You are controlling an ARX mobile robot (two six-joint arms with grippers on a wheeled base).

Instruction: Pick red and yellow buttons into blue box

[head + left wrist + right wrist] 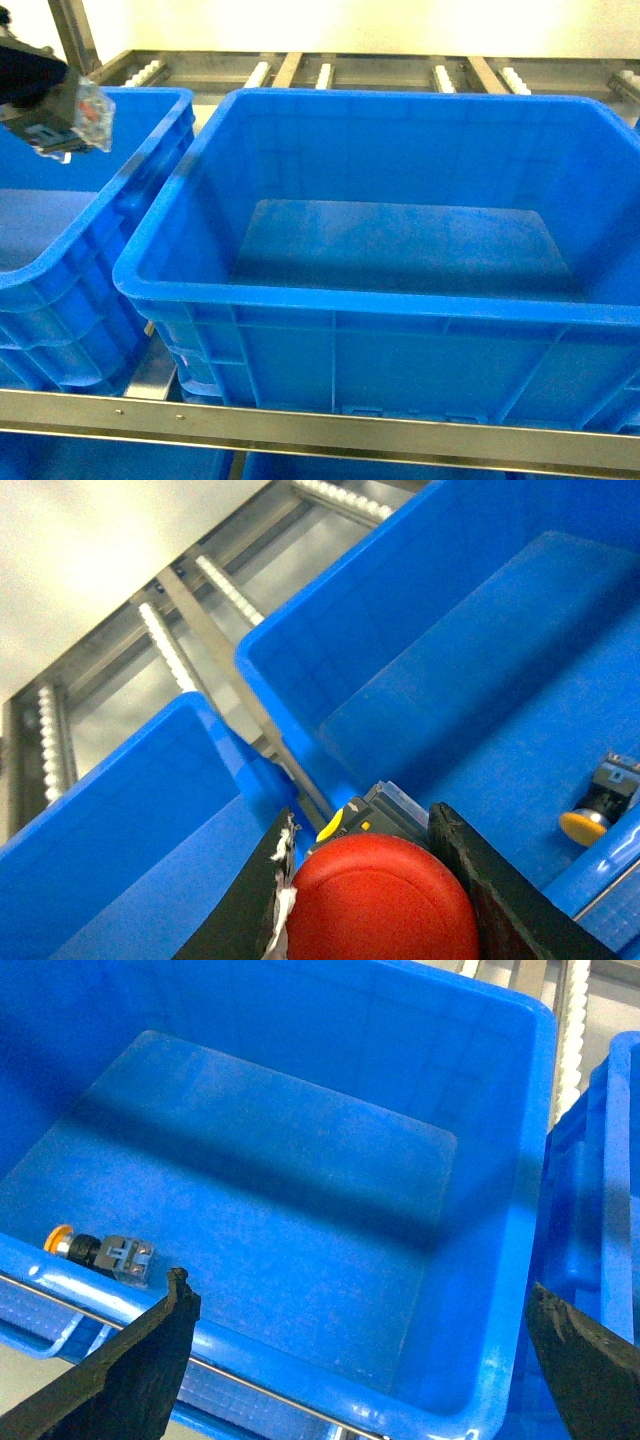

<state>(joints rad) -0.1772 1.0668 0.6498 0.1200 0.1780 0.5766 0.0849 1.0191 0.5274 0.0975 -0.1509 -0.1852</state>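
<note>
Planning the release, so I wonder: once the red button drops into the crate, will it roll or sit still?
Probably a short wobble, then rest. The red button has a round domed cap, apt to roll, but a squarish base behind it. The yellow button already lies on its side in the blue box, seemingly settled. The floor looks smooth, so it may slide.

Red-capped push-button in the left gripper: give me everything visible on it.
The red mushroom-head push-button has a smooth, round, matte-looking plastic cap facing the left wrist camera. It sits clamped between the left gripper's two black fingers, touching both. Behind the cap show a grey-black body and a small yellow part. In the head view its clear-and-black square base pokes out, held in the air above the left blue plastic crate.
</note>
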